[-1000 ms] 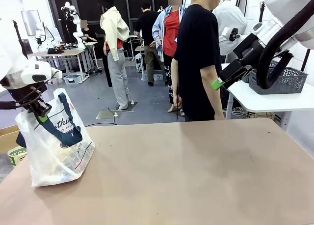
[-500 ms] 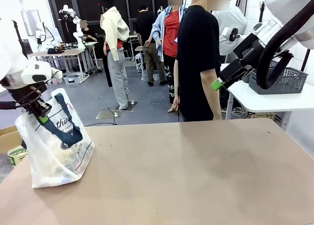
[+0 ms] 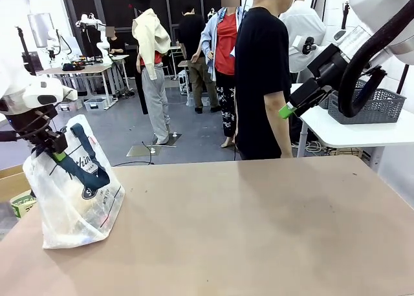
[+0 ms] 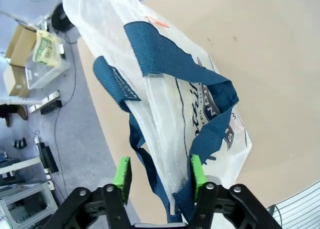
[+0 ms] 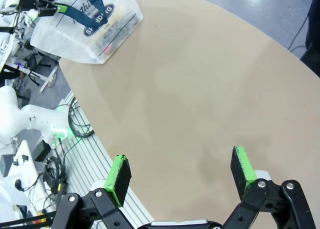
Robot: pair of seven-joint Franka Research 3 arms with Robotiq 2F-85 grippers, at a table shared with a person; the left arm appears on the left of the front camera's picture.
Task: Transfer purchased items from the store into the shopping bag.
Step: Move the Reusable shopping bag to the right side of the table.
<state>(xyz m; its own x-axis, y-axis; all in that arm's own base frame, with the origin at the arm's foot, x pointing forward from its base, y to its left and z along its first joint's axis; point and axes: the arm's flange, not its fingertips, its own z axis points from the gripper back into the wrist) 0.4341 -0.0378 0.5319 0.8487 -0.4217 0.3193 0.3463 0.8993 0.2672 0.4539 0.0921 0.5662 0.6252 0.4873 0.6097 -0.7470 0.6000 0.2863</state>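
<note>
The shopping bag [image 3: 74, 189] stands near the left edge of the table [image 3: 259, 231], close to the far left corner, with its navy handles [image 4: 165, 64] lying loose over its top and printed side. Through the translucent plastic some small items [image 5: 112, 39] show as dark and reddish shapes at the bottom of the bag, but I cannot tell what they are. The left gripper [image 4: 157, 171] hangs just above the top of the bag; its green pads [image 4: 122, 171] stand apart, and a fold of the bag and one navy strap pass between them without being pinched, so the gripper is released. The right gripper [image 5: 182, 169] is raised high over the right side of the table, its fingers spread wide with nothing between them, only the bare brown surface below. A person [image 3: 262, 76] in a black shirt stands behind the far edge of the table. A dark grey basket [image 3: 369, 105] rests on a white side table [image 3: 362, 131] beyond the far right corner.
</note>
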